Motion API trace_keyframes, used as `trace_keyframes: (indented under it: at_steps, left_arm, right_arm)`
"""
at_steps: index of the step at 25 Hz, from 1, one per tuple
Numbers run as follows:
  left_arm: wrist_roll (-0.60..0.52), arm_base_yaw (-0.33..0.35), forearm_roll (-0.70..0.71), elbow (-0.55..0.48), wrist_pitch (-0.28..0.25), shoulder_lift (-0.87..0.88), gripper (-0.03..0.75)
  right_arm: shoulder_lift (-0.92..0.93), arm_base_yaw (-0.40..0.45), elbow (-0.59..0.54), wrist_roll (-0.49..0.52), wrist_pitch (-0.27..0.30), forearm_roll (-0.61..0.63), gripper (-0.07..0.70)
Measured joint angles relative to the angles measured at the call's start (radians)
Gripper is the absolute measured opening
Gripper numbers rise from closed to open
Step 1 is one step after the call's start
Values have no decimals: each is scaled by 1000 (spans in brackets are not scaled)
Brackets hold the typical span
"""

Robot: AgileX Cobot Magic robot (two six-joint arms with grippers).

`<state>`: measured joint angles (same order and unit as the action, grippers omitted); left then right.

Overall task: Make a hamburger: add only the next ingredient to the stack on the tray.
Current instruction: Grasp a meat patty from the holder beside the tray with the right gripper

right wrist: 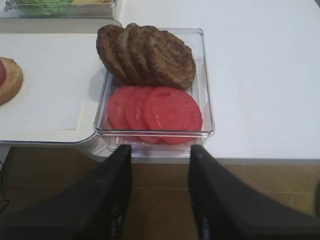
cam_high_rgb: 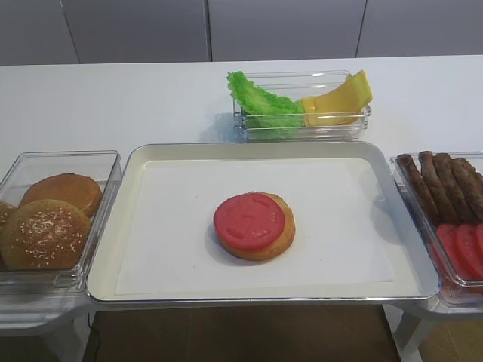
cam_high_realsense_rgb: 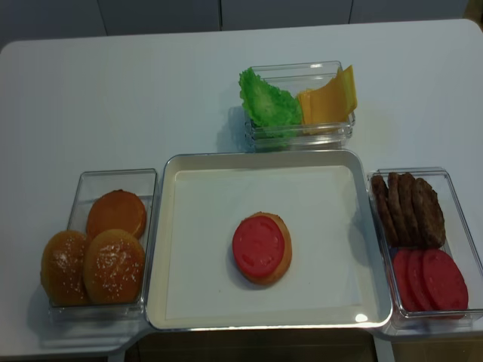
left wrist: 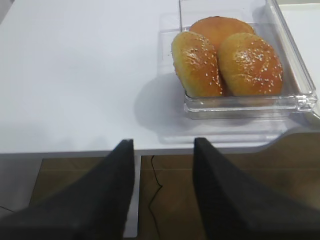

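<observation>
Background: white table [cam_high_rgb: 151,98] with grey cabinet fronts behind it, seen from the exterior high view.
Exterior high, tray: the silvery tray [cam_high_rgb: 136,162], lined with white paper, is set at the front middle of the table.
Exterior high, stack: the stack [cam_high_rgb: 255,225] sits near the tray's middle, so far just a bun base topped by one tomato slice.
Exterior high, extras: lettuce [cam_high_rgb: 260,102] and cheese [cam_high_rgb: 339,102] are kept in a clear bin behind the tray, buns [cam_high_rgb: 49,219] in a bin on the left.
Right wrist, patties: the meat patties [right wrist: 150,55] are leaned in a row at the far end of the clear bin [right wrist: 204,75], with spare tomato slices [right wrist: 155,112] in front of them.
Right wrist, jaws: the right gripper [right wrist: 160,175] is hung off the table edge, short of the bin; jaws are spread apart and nothing is pinched.
Left wrist, jaws: the left gripper [left wrist: 164,170] is parked off the table edge near the bun bin, jaws spread, nothing held.
Realsense high: same layout from above; no arm is seen over the tray.
Progress: base and tomato look done. Still left, by the looks of it: one patty has to be picked from the right bin and laid on the stack.
</observation>
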<state>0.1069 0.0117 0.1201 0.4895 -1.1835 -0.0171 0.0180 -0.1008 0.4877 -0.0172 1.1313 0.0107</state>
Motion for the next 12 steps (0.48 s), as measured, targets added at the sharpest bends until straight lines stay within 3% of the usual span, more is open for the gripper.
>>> trace_keyframes:
  at_steps: [12]
  left_arm:
    - [0, 0, 0, 0, 0, 0, 293]
  right_arm:
    - [0, 0, 0, 0, 0, 0, 302]
